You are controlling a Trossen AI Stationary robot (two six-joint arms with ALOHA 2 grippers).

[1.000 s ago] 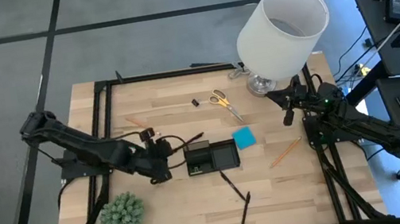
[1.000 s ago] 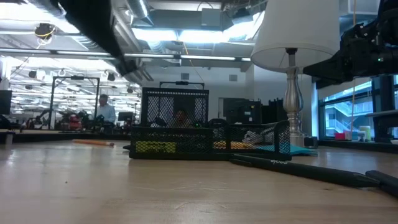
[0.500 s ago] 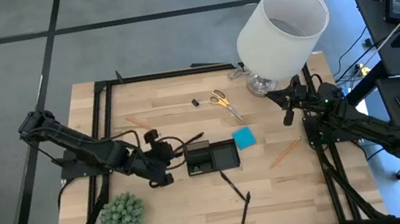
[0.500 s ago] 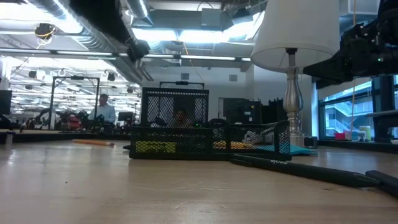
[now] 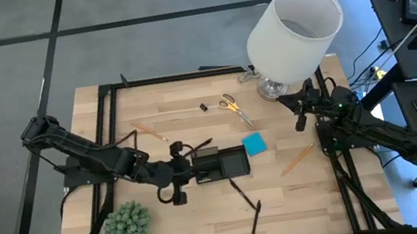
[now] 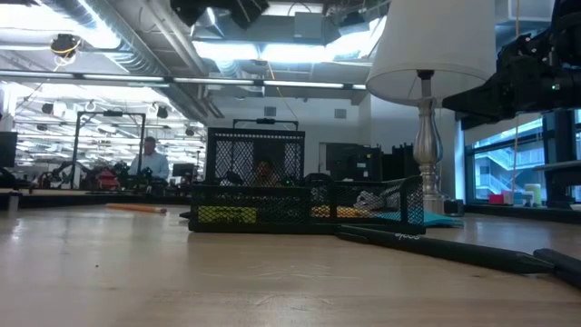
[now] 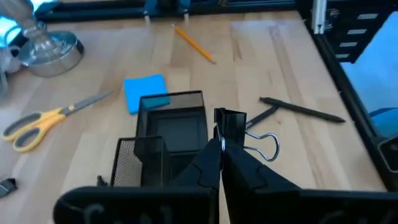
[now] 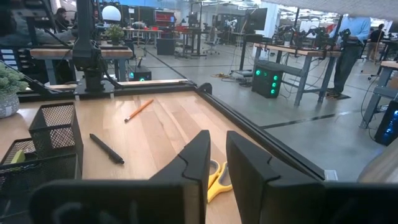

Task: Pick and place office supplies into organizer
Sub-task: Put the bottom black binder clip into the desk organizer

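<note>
Across the wooden table (image 5: 199,219) the biggest thing is the white lamp (image 5: 293,24), standing at about one o'clock from the table's centre. Next in size, the left arm reaches in from nine o'clock, stretched high and long toward the middle, its wrist turned so the left gripper (image 5: 185,164) sits just at the nine o'clock end of the organizer (image 5: 220,165). Its fingers (image 7: 214,163) are pinched together on a black binder clip (image 7: 239,130), whose wire loops stick out to one side; in the wrist view the clip hangs above the edge of the mesh tray.

The right arm waits at three o'clock, folded near the lamp base, with the right gripper (image 5: 301,116) held off the table; its fingers (image 8: 198,155) stand a narrow gap apart with nothing between them.

The organizer itself lies near the table's centre, a low black mesh tray with a taller cup section. Through the mesh in the low view something yellow shows inside at one end (image 6: 225,214); what it is I cannot tell.

A green spiky ball (image 5: 128,224) rests at seven o'clock. The blue pad (image 5: 255,144) lies just beside the organizer at two o'clock. Yellow-handled scissors (image 5: 233,107) lie toward twelve, with a small black clip (image 5: 203,108) near them. Two black pens (image 5: 250,207) lie at five o'clock, an orange pencil (image 5: 297,158) at three, another pencil (image 5: 146,132) at ten.
</note>
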